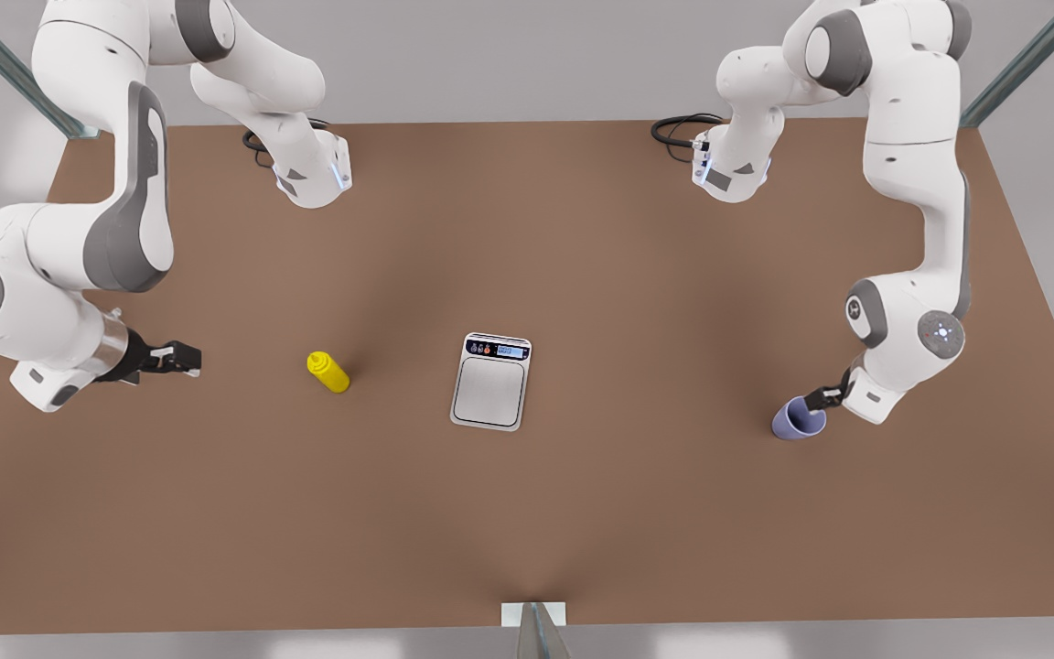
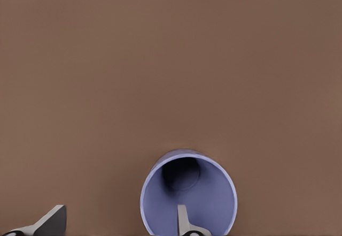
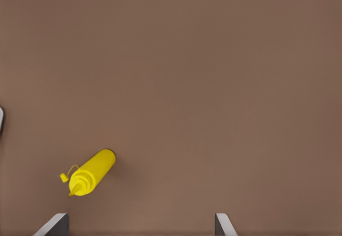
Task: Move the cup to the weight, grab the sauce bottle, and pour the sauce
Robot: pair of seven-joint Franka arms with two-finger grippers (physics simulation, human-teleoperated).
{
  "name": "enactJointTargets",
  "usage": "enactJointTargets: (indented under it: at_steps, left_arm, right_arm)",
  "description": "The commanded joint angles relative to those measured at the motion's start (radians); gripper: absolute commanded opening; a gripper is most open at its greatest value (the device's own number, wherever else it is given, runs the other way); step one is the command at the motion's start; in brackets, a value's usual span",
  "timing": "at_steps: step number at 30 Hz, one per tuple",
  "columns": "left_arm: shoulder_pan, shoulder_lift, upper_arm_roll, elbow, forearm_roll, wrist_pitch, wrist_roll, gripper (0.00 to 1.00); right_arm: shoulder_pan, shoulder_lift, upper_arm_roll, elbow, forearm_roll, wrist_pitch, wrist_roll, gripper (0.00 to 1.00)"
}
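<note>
Fingers of the left gripper (image 1: 822,398) straddle the wall of the small lavender-purple tapered cup (image 1: 798,420) at the front view's right: one fingertip (image 2: 183,220) sits inside the dark hollow, the other (image 2: 51,220) well outside the rim, so the jaws are spread and not yet pinching. Both fingers are cut off at the picture's edge in the left wrist view. The flat rectangular silver-grey kitchen scale (image 1: 490,382) lies mid-table on the brown tabletop (image 1: 582,513), well apart from the cup. The small bright yellow squeeze bottle (image 1: 328,372) stands between scale and right gripper (image 1: 181,358), which waits spread wide, touching nothing; its tips (image 3: 53,226) barely enter the right wrist view.
</note>
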Motion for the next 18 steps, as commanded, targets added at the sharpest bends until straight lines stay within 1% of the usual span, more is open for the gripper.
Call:
enactJointTargets:
  at_steps: [1, 2, 4, 5, 6, 7, 9, 10, 11, 12, 13, 14, 15, 16, 17, 18]
  left_arm:
    - [-0.002, 0.001, 0.0, 0.0, -0.002, 0.003, 0.0, 1.0]
    - [-0.002, 0.009, -0.002, 0.003, -0.004, 0.009, 0.0, 1.0]
    - [-0.005, 0.033, -0.002, 0.002, -0.004, 0.038, 0.0, 1.0]
    - [-0.005, 0.038, -0.002, 0.0, -0.002, 0.039, 0.0, 1.0]
    - [-0.005, 0.059, -0.002, 0.0, -0.002, 0.052, 0.0, 1.0]
    - [-0.008, 0.078, -0.002, 0.002, -0.004, 0.055, 0.0, 0.97]
    - [-0.01, 0.094, 0.0, 0.002, -0.002, 0.069, 0.0, 0.69]
    - [-0.016, 0.096, 0.0, 0.002, -0.004, 0.069, 0.0, 0.6]
    - [-0.017, 0.096, 0.0, 0.002, -0.002, 0.068, 0.0, 0.55]
    - [-0.017, 0.096, 0.0, 0.002, -0.002, 0.068, 0.0, 0.5]
    - [-0.017, 0.096, 0.0, 0.002, -0.002, 0.068, 0.002, 0.47]
    - [-0.017, 0.096, 0.0, 0.002, -0.002, 0.068, 0.002, 0.39]
    - [-0.017, 0.098, 0.0, 0.002, 0.0, 0.068, 0.002, 0.37]
    - [-0.017, 0.105, 0.0, 0.002, 0.0, 0.069, 0.003, 0.32]
    - [-0.017, 0.105, 0.0, 0.002, 0.0, 0.068, 0.003, 0.28]
    - [-0.017, 0.107, 0.0, 0.002, 0.0, 0.068, 0.002, 0.24]
  right_arm:
    - [-0.001, 0.0, 0.0, -0.001, 0.0, 0.0, -0.002, 1.0]
    - [-0.004, 0.0, 0.0, -0.008, 0.002, 0.0, -0.024, 1.0]
    - [-0.049, -0.002, 0.0, -0.04, 0.008, 0.04, -0.33, 1.0]
    - [-0.09, -0.002, 0.0, -0.057, 0.069, 0.058, -0.522, 1.0]
    - [-0.138, -0.002, 0.0, -0.111, 0.101, 0.121, -0.744, 1.0]
    - [-0.19, -0.002, 0.0, -0.159, 0.167, 0.167, -0.957, 1.0]
    - [-0.247, -0.014, 0.0, -0.235, 0.253, 0.193, -1.153, 1.0]
    - [-0.28, -0.02, 0.0, -0.292, 0.336, 0.216, -1.246, 1.0]
    - [-0.326, -0.037, 0.0, -0.393, 0.443, 0.254, -1.37, 1.0]
    - [-0.357, -0.037, 0.0, -0.435, 0.506, 0.267, -1.427, 1.0]
    - [-0.392, -0.057, 0.0, -0.522, 0.584, 0.3, -1.496, 1.0]
    - [-0.411, -0.116, -0.002, -0.645, 0.67, 0.351, -1.548, 1.0]
    - [-0.428, -0.146, -0.002, -0.735, 0.724, 0.399, -1.614, 1.0]
    - [-0.44, -0.152, -0.002, -0.794, 0.802, 0.429, -1.7, 1.0]
    - [-0.458, -0.135, -0.002, -0.835, 0.91, 0.429, -1.815, 1.0]
    - [-0.475, -0.095, -0.002, -0.843, 0.965, 0.425, -1.916, 1.0]
